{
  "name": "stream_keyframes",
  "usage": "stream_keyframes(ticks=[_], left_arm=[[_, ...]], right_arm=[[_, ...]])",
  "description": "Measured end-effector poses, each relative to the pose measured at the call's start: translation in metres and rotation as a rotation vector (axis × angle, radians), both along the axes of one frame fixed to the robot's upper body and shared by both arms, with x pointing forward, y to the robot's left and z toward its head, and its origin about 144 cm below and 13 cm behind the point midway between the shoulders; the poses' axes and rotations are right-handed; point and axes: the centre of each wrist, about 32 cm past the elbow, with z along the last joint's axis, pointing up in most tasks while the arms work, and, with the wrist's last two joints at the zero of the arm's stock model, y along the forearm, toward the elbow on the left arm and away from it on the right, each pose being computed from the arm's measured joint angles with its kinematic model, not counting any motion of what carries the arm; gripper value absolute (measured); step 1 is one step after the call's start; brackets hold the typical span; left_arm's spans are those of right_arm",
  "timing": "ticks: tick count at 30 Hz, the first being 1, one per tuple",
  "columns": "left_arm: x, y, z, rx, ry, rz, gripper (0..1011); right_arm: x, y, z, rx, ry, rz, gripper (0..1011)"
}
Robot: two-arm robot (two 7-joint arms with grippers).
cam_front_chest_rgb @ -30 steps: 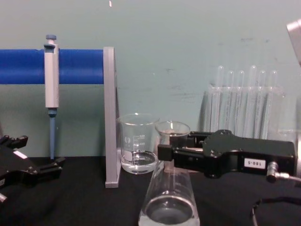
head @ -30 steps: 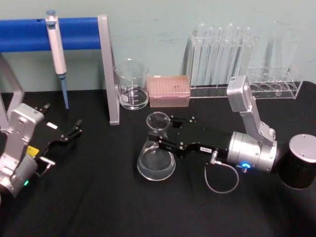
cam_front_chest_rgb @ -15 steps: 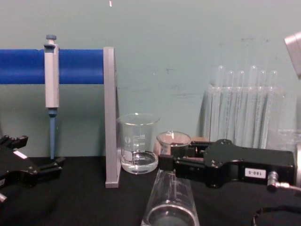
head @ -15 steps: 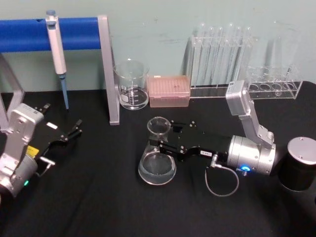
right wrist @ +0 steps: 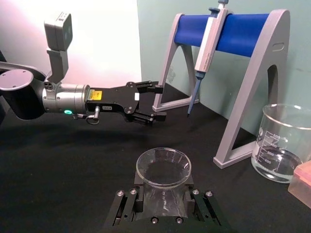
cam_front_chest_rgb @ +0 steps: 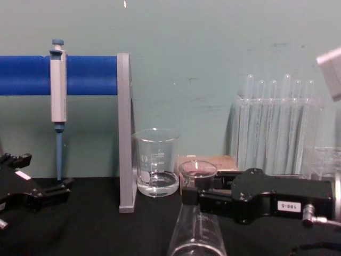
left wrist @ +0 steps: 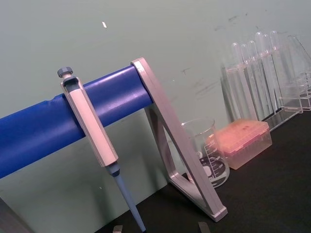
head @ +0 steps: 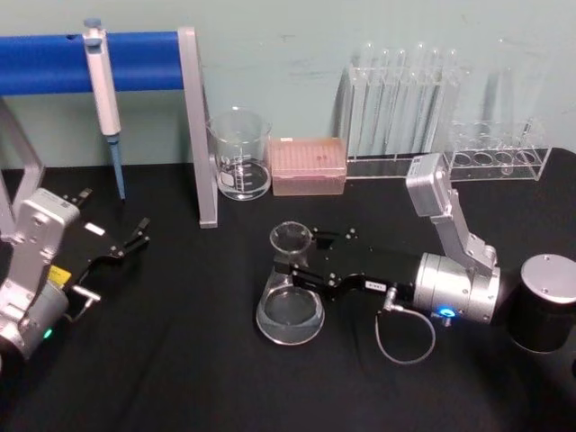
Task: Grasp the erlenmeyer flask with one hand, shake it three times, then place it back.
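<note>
The erlenmeyer flask [head: 290, 310] is clear glass with a wide base and a flared rim, and it holds a little clear liquid. My right gripper [head: 293, 264], the black boxy hand with a small white label, is shut on its neck just below the rim. The flask stands upright and low over the black table; I cannot tell whether its base touches. In the chest view the flask [cam_front_chest_rgb: 197, 172] rises beside the right gripper [cam_front_chest_rgb: 193, 196]. The right wrist view looks down on the flask's rim [right wrist: 164, 183] between the fingers [right wrist: 121, 208]. My left gripper [head: 121, 245] is parked open at the left.
Behind the flask stand a glass beaker [head: 239, 157], a pink tip box [head: 309, 165] and a rack of test tubes [head: 405, 99]. A pipette [head: 103, 85] hangs on the blue stand [head: 144, 58] at the left. A black cylinder at the right is part of my right arm.
My right gripper has carried the flask lower and a little nearer to me, and the flask stands straighter than before. The left arm has not moved.
</note>
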Motion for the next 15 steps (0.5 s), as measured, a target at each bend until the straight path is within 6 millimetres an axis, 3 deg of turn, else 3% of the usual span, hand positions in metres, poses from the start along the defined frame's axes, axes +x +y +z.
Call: stream_keyframes(ticks=[15], left_arm=[[0.0, 0.0, 0.0, 0.0, 0.0, 0.0, 1001]], right_arm=[[0.0006, 0.0, -0.0026, -0.013, 0.014, -0.006, 449]])
